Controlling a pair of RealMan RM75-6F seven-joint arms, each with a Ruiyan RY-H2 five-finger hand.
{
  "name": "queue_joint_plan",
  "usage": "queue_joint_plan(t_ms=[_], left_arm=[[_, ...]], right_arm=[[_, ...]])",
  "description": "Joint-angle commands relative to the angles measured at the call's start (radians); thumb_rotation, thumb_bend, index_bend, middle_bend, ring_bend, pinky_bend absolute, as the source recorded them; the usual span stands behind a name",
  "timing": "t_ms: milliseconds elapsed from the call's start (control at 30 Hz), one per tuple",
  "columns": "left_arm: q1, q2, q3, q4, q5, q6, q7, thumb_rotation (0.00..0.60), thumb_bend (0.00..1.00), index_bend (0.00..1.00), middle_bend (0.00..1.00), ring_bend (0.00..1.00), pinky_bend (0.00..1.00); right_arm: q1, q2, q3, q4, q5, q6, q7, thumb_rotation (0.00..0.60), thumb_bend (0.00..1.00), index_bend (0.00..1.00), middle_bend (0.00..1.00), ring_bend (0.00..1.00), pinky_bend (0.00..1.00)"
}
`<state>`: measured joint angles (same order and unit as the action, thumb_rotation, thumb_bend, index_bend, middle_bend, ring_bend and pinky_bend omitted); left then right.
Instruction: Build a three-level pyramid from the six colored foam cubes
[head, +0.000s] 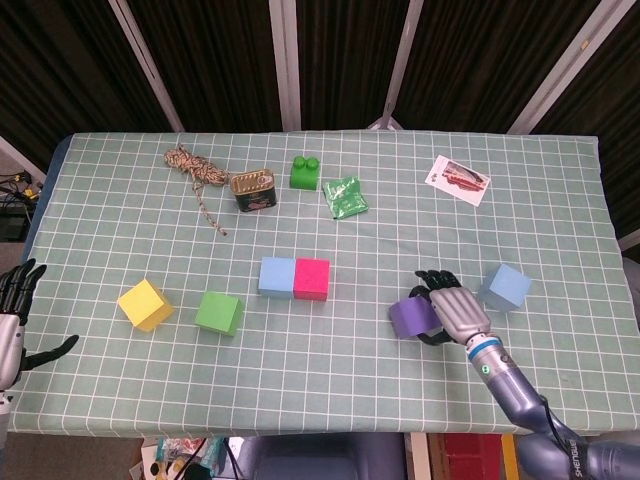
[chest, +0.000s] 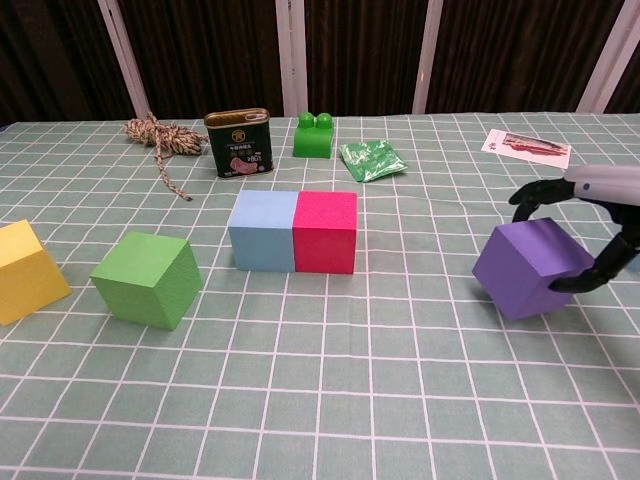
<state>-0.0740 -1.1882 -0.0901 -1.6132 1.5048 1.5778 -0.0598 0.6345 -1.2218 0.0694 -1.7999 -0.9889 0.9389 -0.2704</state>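
Observation:
My right hand (head: 449, 306) (chest: 585, 230) grips the purple cube (head: 409, 317) (chest: 529, 268), fingers over its top and thumb at its near side; the cube is tilted and seems lifted off the cloth. A light blue cube (head: 276, 275) (chest: 262, 230) and a pink cube (head: 312, 278) (chest: 325, 231) sit side by side, touching, at the table's middle. The green cube (head: 219, 313) (chest: 147, 279) and yellow cube (head: 144, 304) (chest: 27, 270) lie to their left. A second light blue cube (head: 505, 287) rests right of my right hand. My left hand (head: 14, 300) hangs open off the table's left edge.
Along the back of the table lie a coil of rope (head: 193, 167), a tin can (head: 254, 190), a green toy brick (head: 305, 173), a green packet (head: 346, 196) and a printed card (head: 458, 179). The table's front edge (head: 300, 428) runs close below my right arm.

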Motion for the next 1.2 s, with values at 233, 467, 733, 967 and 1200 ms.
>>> queue_joint_plan(t_ms=[233,467,733,967,1200], left_arm=[[-0.002,0.002,-0.001,0.0,-0.005,-0.007,-0.007,0.6,0.1,0.0,0.0,0.0,0.0],[-0.005,0.002,-0.004,0.005,-0.013,-0.016,-0.018,0.6,0.1,0.0,0.0,0.0,0.0],[-0.007,0.005,-0.003,0.008,-0.012,-0.021,-0.027,0.6,0.1,0.0,0.0,0.0,0.0],[-0.008,0.007,-0.001,0.006,-0.013,-0.027,-0.033,0.6,0.1,0.0,0.0,0.0,0.0],[-0.012,0.011,-0.001,0.002,-0.02,-0.04,-0.036,0.6,0.1,0.0,0.0,0.0,0.0]], right_arm=[[0.087,-0.04,0.074,-0.039,0.264,-0.006,-0.092,0.6,0.29,0.41,0.11,0.03,0.0],[0.162,-0.108,0.122,-0.023,0.446,0.027,-0.151,0.6,0.3,0.42,0.11,0.03,0.0],[0.233,-0.179,0.169,0.011,0.548,0.065,-0.196,0.6,0.3,0.42,0.11,0.03,0.0],[0.284,-0.239,0.197,0.054,0.597,0.105,-0.236,0.6,0.3,0.42,0.11,0.03,0.0],[0.321,-0.282,0.21,0.093,0.643,0.133,-0.277,0.6,0.3,0.42,0.11,0.03,0.0]])
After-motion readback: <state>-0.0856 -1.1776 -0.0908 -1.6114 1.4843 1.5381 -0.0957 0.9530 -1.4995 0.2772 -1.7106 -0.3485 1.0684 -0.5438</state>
